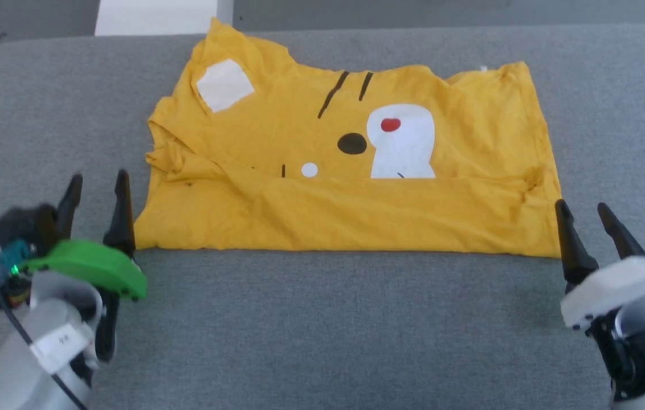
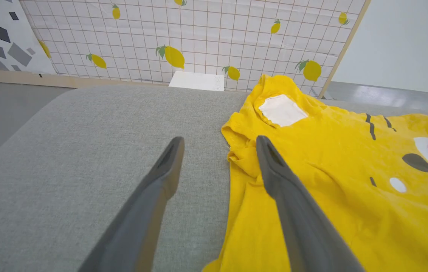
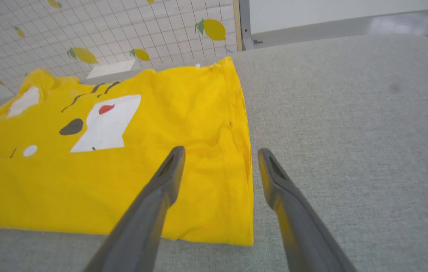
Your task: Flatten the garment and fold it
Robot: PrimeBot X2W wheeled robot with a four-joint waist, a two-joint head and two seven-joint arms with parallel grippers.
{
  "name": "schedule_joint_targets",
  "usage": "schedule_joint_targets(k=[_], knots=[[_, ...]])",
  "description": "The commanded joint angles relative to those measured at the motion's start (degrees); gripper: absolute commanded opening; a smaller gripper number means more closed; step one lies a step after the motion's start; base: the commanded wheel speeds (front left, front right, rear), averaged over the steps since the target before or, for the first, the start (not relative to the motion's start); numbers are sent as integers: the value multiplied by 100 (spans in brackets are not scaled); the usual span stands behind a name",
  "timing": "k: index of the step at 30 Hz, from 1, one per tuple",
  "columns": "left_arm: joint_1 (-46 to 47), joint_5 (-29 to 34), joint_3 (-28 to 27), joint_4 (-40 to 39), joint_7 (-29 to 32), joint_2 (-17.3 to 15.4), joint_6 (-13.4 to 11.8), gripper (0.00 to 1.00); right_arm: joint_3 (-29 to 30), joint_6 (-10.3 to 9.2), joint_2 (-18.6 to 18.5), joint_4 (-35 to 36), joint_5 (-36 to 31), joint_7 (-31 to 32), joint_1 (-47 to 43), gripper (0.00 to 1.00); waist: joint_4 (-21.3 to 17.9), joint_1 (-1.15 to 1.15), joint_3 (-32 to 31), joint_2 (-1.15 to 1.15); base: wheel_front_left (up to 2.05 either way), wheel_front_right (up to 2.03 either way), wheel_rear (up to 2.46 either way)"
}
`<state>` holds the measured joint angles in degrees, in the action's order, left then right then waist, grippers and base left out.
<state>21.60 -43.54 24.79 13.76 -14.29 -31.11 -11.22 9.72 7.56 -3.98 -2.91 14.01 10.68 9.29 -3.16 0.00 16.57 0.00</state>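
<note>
Head view: mustard-yellow cotton T-shirt (image 1: 345,219) lies folded between the left gripper (image 1: 99,175) and right gripper (image 1: 580,205), both spread wide, holding nothing.

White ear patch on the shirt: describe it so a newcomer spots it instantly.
On the grey surface lies a yellow T-shirt. At its far corner on the robot's left sits a plain white, roughly square patch; unlike the larger white muzzle, it is blank.
</note>
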Motion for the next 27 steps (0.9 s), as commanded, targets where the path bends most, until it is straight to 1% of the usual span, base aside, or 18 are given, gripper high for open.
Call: schedule_joint_targets(k=[1,6,8,10,15,18,22,23,24,25,27], knots=[[-220,79,-28,-75,-35,44,-74,100,7,-8,49,102,-28,-319,-153,100,48,0,-205,0,0,0,0],[-670,44,-19,-48,-35,121,-160,100,-84,-8,103,241,-93,-1438,-563,100,-15,0,-352,0,0,0,0],[-704,-31,5,54,86,168,-183,100,-128,-8,107,221,-103,-1741,-653,100,-42,0,-374,0,0,0,0],[-674,-114,10,217,276,216,-260,100,-166,-8,108,184,-57,-1948,-708,100,-75,0,-382,0,0,0,0],[-481,-443,-45,659,786,429,-409,100,-295,-8,109,100,-106,-2071,-719,100,-184,0,-366,0,0,0,0],[-349,-704,-31,946,1328,544,-479,100,-342,-8,109,78,-130,-2076,-688,100,-232,0,-349,0,0,0,0],[-220,-944,34,1270,2034,593,-589,100,-396,-8,110,39,-145,-2030,-650,100,-303,0,-337,0,0,0,0],[-208,-996,65,1307,2201,598,-583,70,-395,-8,110,28,-149,-2014,-646,100,-315,0,-339,0,0,0,0],[-195,-1038,107,1324,2361,594,-558,24,-394,-8,110,20,-167,-1998,-644,100,-325,0,-343,0,0,0,0],[-190,-1062,143,1317,2463,587,-519,0,-389,-8,110,12,-181,-1982,-644,100,-330,0,-346,0,0,0,0],[-205,-1124,216,1278,2652,576,-401,0,-362,-8,110,-6,-210,-1952,-643,100,-332,0,-354,0,0,0,0]])
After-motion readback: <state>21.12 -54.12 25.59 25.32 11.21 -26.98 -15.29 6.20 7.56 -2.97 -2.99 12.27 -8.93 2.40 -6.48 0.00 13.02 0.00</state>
